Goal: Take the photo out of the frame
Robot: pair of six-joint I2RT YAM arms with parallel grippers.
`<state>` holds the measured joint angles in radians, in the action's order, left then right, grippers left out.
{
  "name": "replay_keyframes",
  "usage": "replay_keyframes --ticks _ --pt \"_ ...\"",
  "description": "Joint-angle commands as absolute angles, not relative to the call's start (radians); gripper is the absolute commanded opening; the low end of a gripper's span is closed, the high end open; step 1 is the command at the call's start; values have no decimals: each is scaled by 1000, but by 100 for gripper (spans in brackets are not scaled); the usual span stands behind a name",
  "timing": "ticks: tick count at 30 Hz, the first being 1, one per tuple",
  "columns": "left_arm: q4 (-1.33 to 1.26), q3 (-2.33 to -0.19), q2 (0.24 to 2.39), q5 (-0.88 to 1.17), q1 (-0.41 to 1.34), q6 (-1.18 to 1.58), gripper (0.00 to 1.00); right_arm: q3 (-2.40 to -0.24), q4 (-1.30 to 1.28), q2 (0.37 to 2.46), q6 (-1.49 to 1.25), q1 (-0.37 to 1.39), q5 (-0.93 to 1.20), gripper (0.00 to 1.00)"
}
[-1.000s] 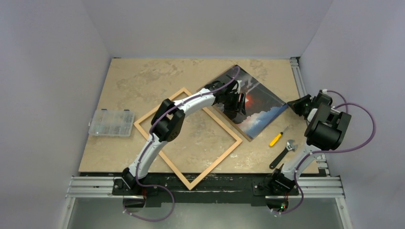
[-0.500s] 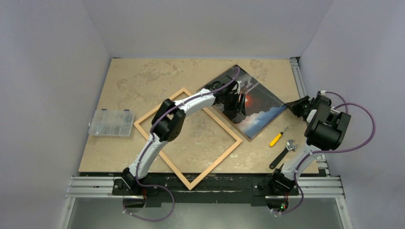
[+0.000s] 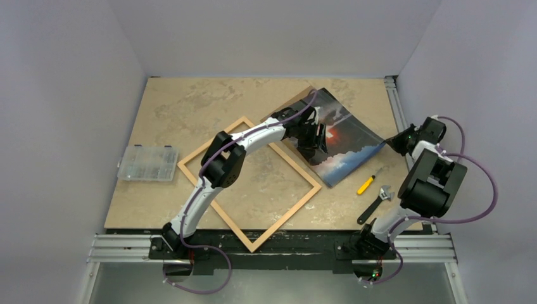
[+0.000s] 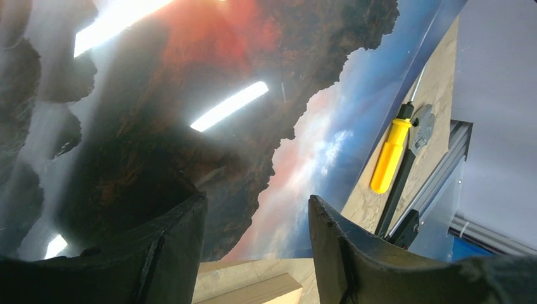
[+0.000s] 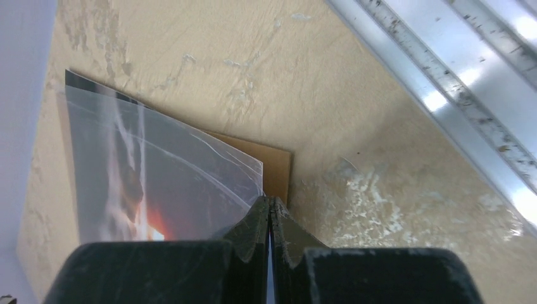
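Note:
The photo (image 3: 342, 136), a glossy dark sunset print, lies at the back right of the table, outside the frame (image 3: 286, 217). That thin light-wood frame rests empty at the middle. My left gripper (image 3: 315, 145) is open over the photo's near-left part, and the print (image 4: 190, 95) fills the left wrist view beyond its gripper (image 4: 256, 206). My right gripper (image 3: 387, 140) is shut on the photo's right corner. In the right wrist view this gripper (image 5: 270, 201) pinches the thin sheet (image 5: 171, 171), raised off a brown backing board (image 5: 277, 168).
A yellow-handled screwdriver (image 3: 366, 184) and a black wrench (image 3: 375, 204) lie at the right, near the photo's edge. A clear plastic parts box (image 3: 147, 163) sits at the left edge. An aluminium rail (image 5: 456, 95) runs along the table's right side.
My right gripper has closed fully on the photo's right corner and drawn up and to the right, so that corner now curls up. The left arm has stayed in place.

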<state>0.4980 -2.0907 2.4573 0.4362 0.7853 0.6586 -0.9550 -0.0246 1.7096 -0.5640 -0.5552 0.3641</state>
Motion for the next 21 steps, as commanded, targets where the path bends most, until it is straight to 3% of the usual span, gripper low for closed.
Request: replay_keyframes --ticks 1,21 --pt "449 -2117 2438 489 778 710 58 -1029 -160 1614 -487 -553 223 0" --pt "442 -2087 2210 588 763 754 65 -1198 -359 1631 -368 -405 12 0"
